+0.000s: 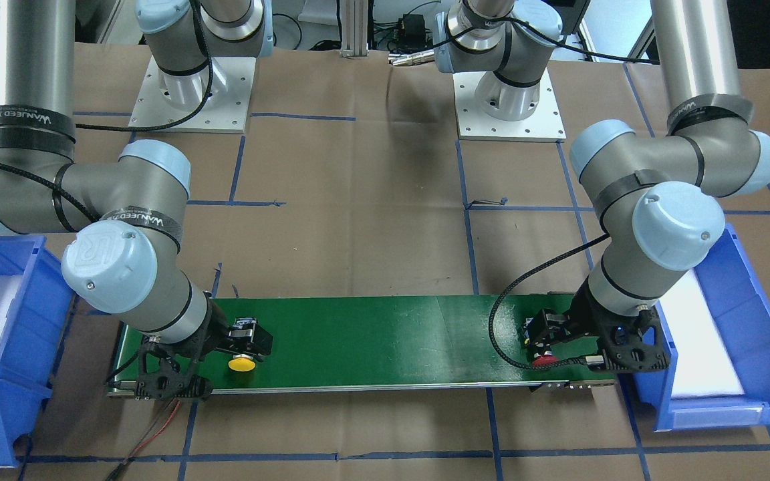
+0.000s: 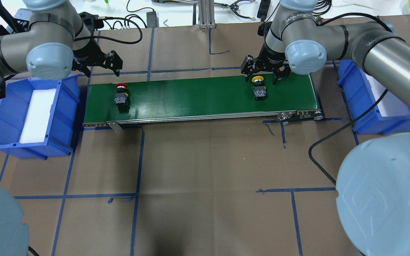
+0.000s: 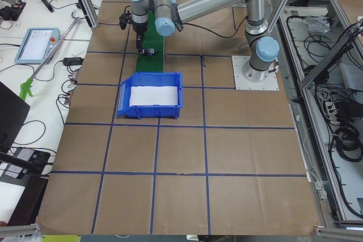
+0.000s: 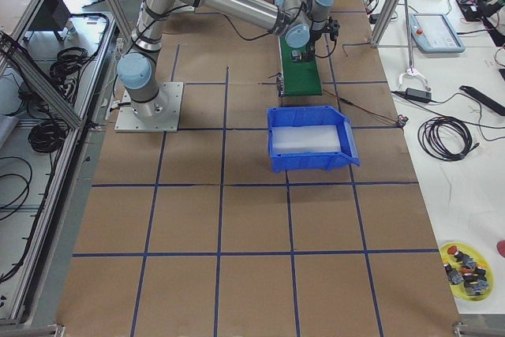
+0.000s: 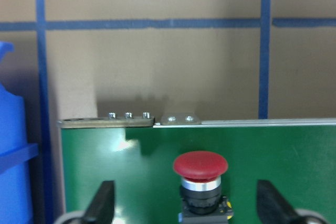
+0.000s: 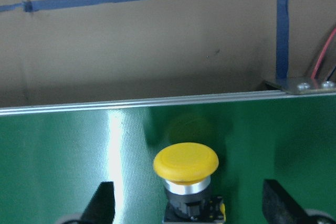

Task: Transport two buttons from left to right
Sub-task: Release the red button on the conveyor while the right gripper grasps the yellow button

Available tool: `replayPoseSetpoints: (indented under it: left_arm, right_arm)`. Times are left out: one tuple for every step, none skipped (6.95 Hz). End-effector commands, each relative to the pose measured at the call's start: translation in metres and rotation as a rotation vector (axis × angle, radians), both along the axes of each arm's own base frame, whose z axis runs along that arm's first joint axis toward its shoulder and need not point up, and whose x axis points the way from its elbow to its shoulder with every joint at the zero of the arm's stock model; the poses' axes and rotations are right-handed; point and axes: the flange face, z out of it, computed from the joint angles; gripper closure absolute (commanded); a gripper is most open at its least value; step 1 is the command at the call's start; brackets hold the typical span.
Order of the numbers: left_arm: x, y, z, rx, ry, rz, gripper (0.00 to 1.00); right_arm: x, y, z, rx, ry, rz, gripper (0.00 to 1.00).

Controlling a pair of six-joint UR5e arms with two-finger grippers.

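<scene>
Seen from overhead, nearest lies the brown-papered table [image 2: 205, 177]; beyond it the green conveyor belt [image 2: 198, 96] runs from 9 to 3 o'clock, probably the carrier between the two arms; toward its 9 o'clock end the red button [image 2: 121, 96] lies on its side with its block; toward the 3 o'clock end the yellow button [image 2: 259, 89] lies likewise, most of the way across; at 12 o'clock of each button hangs a hand; the left hand [image 2: 100, 69] is spread wide, its fingers [image 5: 103, 203] flanking the red cap without touching it, holding nothing; the right hand [image 2: 262, 73] is equally wide astride the yellow cap, seemingly lined up to close on it; off the belt's ends sit the left bin [image 2: 66, 106] and the right bin [image 2: 368, 121], both blue and white-lined, likely to cushion parts; the right one looks like the destination.
</scene>
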Motion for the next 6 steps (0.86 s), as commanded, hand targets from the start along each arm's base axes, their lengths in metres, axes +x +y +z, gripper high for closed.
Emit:
replayPoseSetpoints:
  left_arm:
    - [-0.014, 0.030, 0.043, 0.054, 0.014, -0.003, 0.00]
    - [-0.037, 0.050, 0.068, 0.055, 0.010, -0.029, 0.00]
    - [-0.050, 0.076, 0.091, 0.082, 0.012, -0.029, 0.00]
    - [-0.053, 0.099, 0.106, 0.081, 0.014, -0.006, 0.00]
    - [-0.055, 0.112, 0.112, 0.081, 0.014, -0.009, 0.00]
    - [-0.056, 0.123, 0.114, 0.083, 0.014, -0.011, 0.00]
  right_arm:
    - [0.000, 0.009, -0.012, 0.028, 0.003, 0.002, 0.02]
    - [-0.002, 0.010, -0.013, 0.031, 0.004, 0.006, 0.38]
    - [-0.005, 0.009, -0.010, 0.024, 0.039, 0.011, 0.81]
    - [-0.008, 0.007, -0.004, 0.012, 0.064, 0.015, 0.93]
    - [-0.011, 0.007, 0.002, 0.000, 0.084, 0.014, 0.94]
    - [-0.016, 0.007, 0.010, 0.000, 0.113, 0.016, 0.93]
